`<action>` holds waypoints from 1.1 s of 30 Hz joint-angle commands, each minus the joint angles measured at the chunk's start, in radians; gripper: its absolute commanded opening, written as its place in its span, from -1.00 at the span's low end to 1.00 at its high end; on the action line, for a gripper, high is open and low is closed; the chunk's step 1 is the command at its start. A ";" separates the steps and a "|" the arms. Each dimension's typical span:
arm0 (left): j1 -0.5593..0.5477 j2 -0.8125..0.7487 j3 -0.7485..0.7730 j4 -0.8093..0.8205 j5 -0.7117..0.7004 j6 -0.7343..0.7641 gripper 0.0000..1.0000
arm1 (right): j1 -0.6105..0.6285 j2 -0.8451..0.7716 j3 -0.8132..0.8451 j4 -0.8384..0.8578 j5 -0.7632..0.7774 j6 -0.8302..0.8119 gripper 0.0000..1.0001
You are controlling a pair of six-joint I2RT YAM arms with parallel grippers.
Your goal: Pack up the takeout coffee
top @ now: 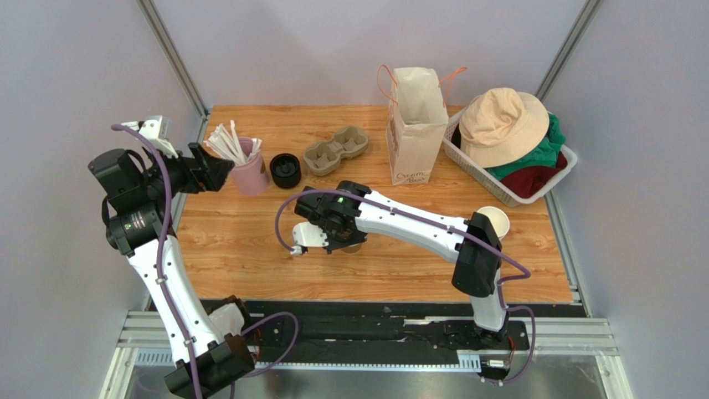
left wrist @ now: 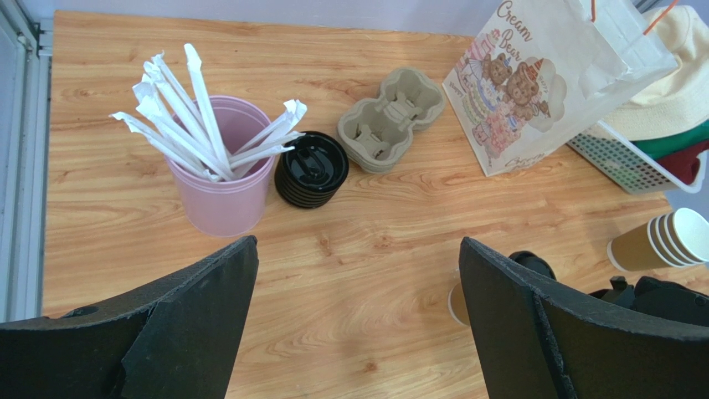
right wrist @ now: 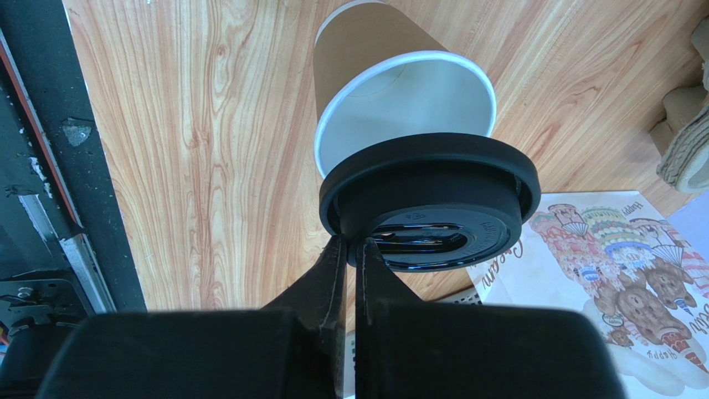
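Note:
The takeout coffee's brown paper cup stands on the wooden table, its white inside showing. My right gripper is shut on the rim of its black lid. The lid is tilted over the near side of the cup's mouth, and the far side is uncovered. From above, the right gripper hides most of the cup at mid-table. My left gripper hangs open and empty above the table's left side, near the pink cup. Past its right finger a sliver of the paper cup shows.
The pink cup holds wrapped straws. Beside it lie a pile of black lids and a pulp cup carrier. A white paper bag stands at the back. At the right are a basket with a hat and clothes, and stacked brown cups.

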 commanded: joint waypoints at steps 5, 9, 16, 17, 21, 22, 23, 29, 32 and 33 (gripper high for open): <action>0.014 -0.013 -0.010 0.040 0.023 -0.007 0.98 | 0.009 0.007 0.012 -0.320 -0.017 -0.019 -1.00; 0.015 -0.013 -0.011 0.043 0.024 -0.007 0.98 | 0.015 0.015 0.014 -0.320 -0.023 -0.016 -1.00; 0.018 -0.018 -0.013 0.040 0.026 -0.007 0.98 | 0.022 0.038 0.018 -0.320 -0.036 -0.017 -1.00; 0.018 -0.018 -0.013 0.041 0.027 -0.008 0.98 | 0.020 0.041 0.020 -0.320 -0.036 -0.017 -1.00; 0.020 -0.018 -0.014 0.043 0.029 -0.010 0.98 | 0.022 0.044 0.020 -0.318 -0.030 -0.017 -1.00; 0.020 -0.018 -0.016 0.044 0.031 -0.008 0.98 | 0.022 0.044 0.019 -0.320 -0.026 -0.019 -1.00; 0.020 -0.016 -0.017 0.046 0.029 -0.010 0.98 | 0.022 0.046 0.018 -0.320 -0.028 -0.020 -1.00; 0.023 -0.016 -0.017 0.046 0.034 -0.011 0.98 | 0.020 0.060 0.034 -0.318 -0.020 -0.026 -1.00; 0.023 -0.016 -0.017 0.044 0.035 -0.011 0.98 | 0.020 0.067 0.045 -0.320 -0.025 -0.030 -0.98; 0.023 -0.016 -0.017 0.046 0.037 -0.011 0.98 | 0.020 0.070 0.046 -0.318 -0.026 -0.030 -0.96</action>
